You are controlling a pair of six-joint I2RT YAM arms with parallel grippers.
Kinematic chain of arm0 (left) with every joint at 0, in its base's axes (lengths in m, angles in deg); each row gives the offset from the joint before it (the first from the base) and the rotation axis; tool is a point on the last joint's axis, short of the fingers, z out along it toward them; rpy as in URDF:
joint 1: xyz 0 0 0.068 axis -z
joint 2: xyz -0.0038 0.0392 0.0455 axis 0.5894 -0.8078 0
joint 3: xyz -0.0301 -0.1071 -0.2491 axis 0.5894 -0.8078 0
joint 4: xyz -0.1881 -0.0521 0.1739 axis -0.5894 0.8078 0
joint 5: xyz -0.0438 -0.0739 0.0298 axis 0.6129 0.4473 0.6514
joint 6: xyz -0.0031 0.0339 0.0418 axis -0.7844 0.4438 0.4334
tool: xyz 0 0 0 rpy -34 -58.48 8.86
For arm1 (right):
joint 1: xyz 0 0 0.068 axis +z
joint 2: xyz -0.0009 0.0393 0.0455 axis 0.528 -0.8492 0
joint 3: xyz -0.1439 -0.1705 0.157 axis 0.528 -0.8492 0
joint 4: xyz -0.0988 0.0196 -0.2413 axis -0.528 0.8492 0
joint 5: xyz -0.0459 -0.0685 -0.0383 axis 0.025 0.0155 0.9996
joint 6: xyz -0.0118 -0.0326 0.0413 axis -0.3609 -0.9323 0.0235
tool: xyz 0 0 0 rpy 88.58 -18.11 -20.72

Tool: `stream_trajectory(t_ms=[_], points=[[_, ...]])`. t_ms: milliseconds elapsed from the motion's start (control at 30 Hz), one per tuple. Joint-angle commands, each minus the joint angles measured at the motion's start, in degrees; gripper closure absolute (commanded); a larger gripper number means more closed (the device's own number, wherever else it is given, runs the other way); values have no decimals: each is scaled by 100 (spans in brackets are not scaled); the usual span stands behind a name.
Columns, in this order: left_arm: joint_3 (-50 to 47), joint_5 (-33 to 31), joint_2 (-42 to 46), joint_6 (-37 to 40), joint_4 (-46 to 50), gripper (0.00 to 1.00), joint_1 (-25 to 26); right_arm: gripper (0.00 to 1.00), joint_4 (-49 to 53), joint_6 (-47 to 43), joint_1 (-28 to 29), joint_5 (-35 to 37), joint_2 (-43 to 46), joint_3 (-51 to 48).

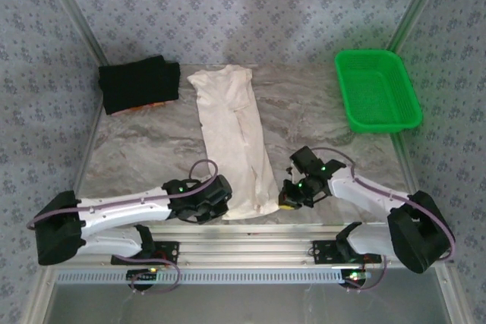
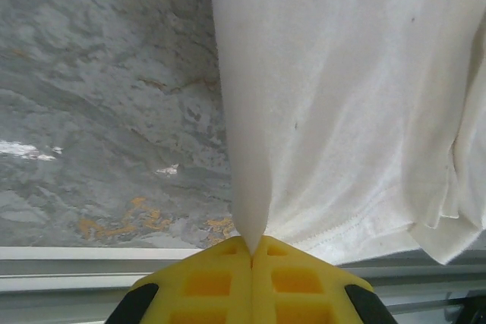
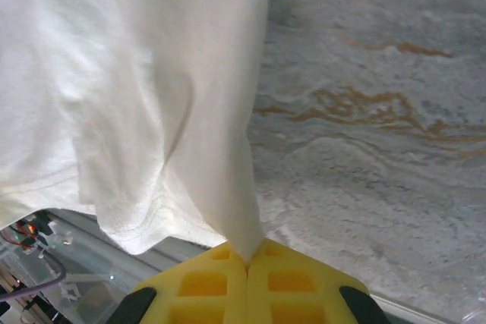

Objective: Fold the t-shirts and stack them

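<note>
The cream-white t-shirt lies as a long narrow strip down the middle of the marble table, collar end at the back. My left gripper is shut on its near left corner; the left wrist view has the white t-shirt pinched into a point between the yellow fingers. My right gripper is shut on the near right corner, and the white t-shirt rises from between its yellow fingers. The black t-shirt lies folded at the back left, an orange bit at its front edge.
A green mesh basket stands at the back right. The marble table ends in a metal rail near the arm bases. Patterned cloth walls close in the back and sides.
</note>
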Motion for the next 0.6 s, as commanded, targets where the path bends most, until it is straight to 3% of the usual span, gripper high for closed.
stream_trajectory(t_ms=[0,200,567], points=[[291,-324,330,12,451,100,-37,100,589,-73,26,229,93,578],[527,-276,753,376,642,100,-629,100,1072,-609,-78,191,-629,1681],[991,880,547,1849,657,100,-2902,100,1647,-1596,-497,113,-2578,4000]])
